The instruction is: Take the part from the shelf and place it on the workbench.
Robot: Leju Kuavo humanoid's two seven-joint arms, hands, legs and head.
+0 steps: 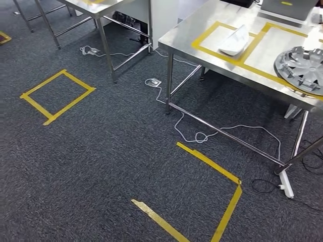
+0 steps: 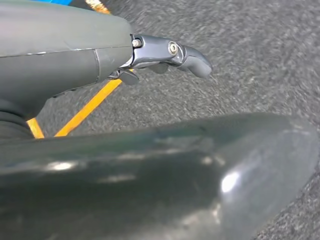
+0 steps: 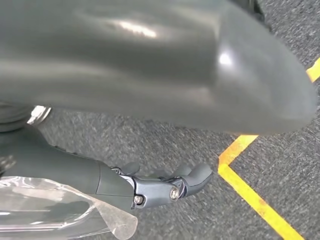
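The steel workbench (image 1: pixel 213 55) stands at the upper right of the head view, marked with yellow tape boxes. A white curved part (image 1: pixel 234 41) lies in one box, and a silver wheel cover (image 1: pixel 303 63) rests near the right edge. My left hand (image 2: pixel 162 52) hangs over the carpet with its fingers stretched out and nothing in them. My right hand (image 3: pixel 162 187) also hangs over the carpet, fingers straight and holding nothing. A clear plastic film (image 3: pixel 64 210) shows beside its wrist.
A yellow tape square (image 1: pixel 57 96) marks the dark carpet at the left, and a partial tape box (image 1: pixel 224 201) lies in front of the bench. White cables (image 1: pixel 198 135) and a power strip (image 1: pixel 285 184) trail under the bench. A second steel table (image 1: pixel 99 7) stands at the back.
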